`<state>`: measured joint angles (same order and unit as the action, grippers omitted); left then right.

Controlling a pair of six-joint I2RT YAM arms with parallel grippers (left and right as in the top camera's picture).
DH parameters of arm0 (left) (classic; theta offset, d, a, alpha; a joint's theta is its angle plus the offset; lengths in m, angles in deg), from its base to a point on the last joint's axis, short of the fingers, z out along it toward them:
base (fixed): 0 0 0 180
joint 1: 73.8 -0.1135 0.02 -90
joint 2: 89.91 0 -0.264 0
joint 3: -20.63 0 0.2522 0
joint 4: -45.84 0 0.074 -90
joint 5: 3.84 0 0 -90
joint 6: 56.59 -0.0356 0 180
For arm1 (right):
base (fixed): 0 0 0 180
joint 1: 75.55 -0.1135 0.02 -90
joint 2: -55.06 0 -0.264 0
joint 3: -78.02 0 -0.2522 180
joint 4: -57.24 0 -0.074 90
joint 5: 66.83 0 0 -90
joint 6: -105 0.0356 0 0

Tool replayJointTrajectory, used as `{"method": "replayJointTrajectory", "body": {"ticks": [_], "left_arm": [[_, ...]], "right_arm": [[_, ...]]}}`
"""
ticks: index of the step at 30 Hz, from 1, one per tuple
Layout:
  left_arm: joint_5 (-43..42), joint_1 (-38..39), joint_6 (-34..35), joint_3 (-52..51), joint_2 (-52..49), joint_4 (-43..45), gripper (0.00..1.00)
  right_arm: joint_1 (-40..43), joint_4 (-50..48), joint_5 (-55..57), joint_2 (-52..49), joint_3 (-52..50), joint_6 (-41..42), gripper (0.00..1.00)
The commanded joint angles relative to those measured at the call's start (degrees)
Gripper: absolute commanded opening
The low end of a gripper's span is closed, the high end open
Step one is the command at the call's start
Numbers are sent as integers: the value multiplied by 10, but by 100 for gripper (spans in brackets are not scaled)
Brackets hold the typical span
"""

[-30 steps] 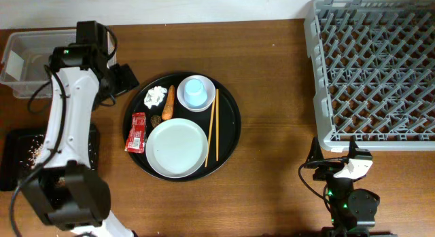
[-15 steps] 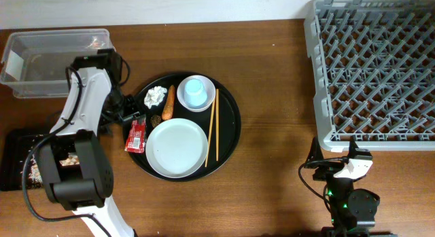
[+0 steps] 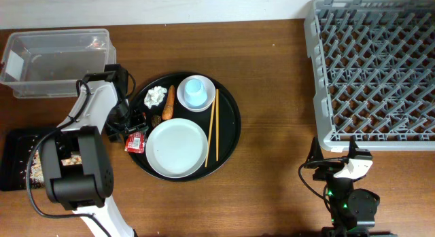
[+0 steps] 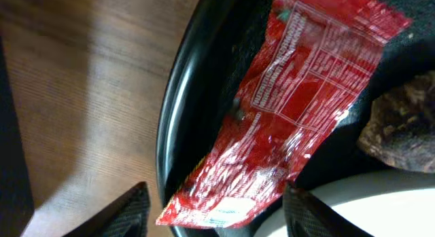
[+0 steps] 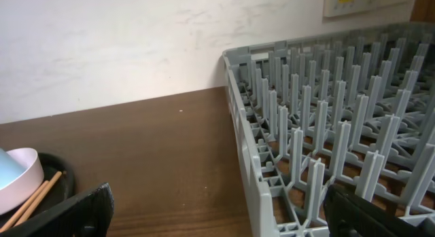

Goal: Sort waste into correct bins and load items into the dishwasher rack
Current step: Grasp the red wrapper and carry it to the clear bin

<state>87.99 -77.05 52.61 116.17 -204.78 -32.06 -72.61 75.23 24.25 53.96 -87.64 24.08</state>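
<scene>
The red wrapper (image 4: 292, 108) lies over the left rim of the round black tray (image 3: 231, 128), and it shows in the overhead view (image 3: 136, 141) too. My left gripper (image 4: 217, 222) is open, its fingers on either side of the wrapper's lower end, apart from it. The tissue (image 3: 155, 95), carrot (image 3: 169, 103), blue cup (image 3: 195, 92), plate (image 3: 177, 148) and chopsticks (image 3: 213, 125) lie on that tray. My right gripper (image 5: 217, 223) is open and empty beside the grey rack (image 5: 319, 142).
The clear tub (image 3: 54, 60) stands at the back left. The shallow black tray (image 3: 17, 159) with pale scraps is at the front left, partly under my left arm. A dark brown lump (image 4: 401, 121) lies next to the wrapper. The rack (image 3: 374, 74) fills the right side.
My left arm has swung from the clear tub towards me to the round tray's left edge, and its open gripper now sits over the red wrapper. The right arm has not moved.
</scene>
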Motion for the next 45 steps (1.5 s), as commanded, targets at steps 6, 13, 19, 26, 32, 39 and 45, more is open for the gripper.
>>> {"method": "replayJointTrajectory", "body": {"ticks": [6, 13, 19, 26, 32, 39, 45], "left_arm": [[-12, 36, -31, -70, -5, 55, 60], [-7, 53, -31, -67, -5, 69, 48], [1, 53, -30, -48, -5, 51, 46], [1, 53, -30, 5, 7, 4, 36], [1, 53, -30, 6, 9, 0, 20], [1, 50, -30, 12, 12, 0, 1], [-2, 36, -30, 94, 37, -23, 1]], "right_arm": [[-3, 5, 9, 4, -2, 4, 98], [-3, 5, 9, 4, -2, 4, 98], [-3, 5, 9, 4, -2, 4, 98], [-3, 5, 9, 4, -2, 4, 98], [-3, 5, 9, 4, -2, 4, 98], [-3, 5, 9, 4, -2, 4, 98], [-3, 5, 9, 4, -2, 4, 98]]}}
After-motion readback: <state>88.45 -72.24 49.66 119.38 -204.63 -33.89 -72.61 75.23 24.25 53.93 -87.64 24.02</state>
